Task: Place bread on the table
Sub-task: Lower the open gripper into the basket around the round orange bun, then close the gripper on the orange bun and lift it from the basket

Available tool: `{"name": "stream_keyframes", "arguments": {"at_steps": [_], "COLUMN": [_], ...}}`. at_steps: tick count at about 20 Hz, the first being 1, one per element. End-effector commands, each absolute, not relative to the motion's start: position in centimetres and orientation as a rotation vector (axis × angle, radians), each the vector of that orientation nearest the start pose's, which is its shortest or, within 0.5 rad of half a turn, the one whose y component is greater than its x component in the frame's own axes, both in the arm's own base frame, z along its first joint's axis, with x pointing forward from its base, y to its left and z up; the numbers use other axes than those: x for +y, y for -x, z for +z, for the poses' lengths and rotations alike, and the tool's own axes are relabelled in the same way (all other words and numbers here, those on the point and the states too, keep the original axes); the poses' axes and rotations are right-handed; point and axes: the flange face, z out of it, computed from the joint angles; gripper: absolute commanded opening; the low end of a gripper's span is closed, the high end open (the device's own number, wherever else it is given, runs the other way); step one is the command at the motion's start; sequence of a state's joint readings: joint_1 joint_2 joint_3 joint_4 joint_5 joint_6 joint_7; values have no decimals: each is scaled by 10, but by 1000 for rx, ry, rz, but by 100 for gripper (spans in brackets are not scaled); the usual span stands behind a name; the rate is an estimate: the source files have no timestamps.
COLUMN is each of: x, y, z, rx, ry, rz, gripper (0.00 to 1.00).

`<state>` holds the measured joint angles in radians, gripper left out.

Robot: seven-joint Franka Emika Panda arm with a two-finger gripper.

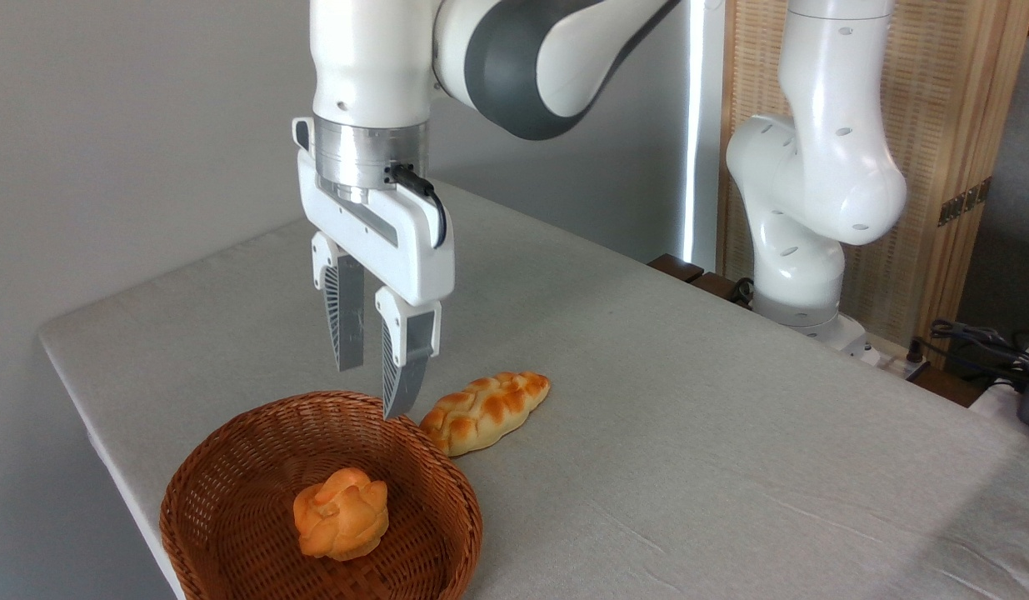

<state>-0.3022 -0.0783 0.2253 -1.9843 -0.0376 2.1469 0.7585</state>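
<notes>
The white arm (514,58) reaches in from its base (801,308) at the right, its upper links rising out of the top of the picture, a thick grey-banded elbow bending across to the left. From there the wrist (368,92) drops straight down, a silver ring below it. The gripper (372,387) hangs vertical, pointing downward, jaws parted with a clear gap between the two ribbed fingers (345,321), nothing held. A short black cable loops along the gripper's side.

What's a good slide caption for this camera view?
Open white gripper above brown wicker basket holding round orange bun; braided loaf beside it.
</notes>
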Motion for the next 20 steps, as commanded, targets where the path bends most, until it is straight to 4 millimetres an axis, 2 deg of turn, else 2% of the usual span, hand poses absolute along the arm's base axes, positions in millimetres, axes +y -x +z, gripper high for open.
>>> {"name": "stream_keyframes", "arguments": {"at_steps": [1,10,16,20], "x": [-32,-37,-37,-39], "y": [-572,-603,-612,-616], "z": [515,462,443,423], "rx": [1216,1198,1192,1201], "ry": [2788,2739,2719,2726], "rz": [-429,-467,-479,-434], "gripper": [100,100,100,100]}}
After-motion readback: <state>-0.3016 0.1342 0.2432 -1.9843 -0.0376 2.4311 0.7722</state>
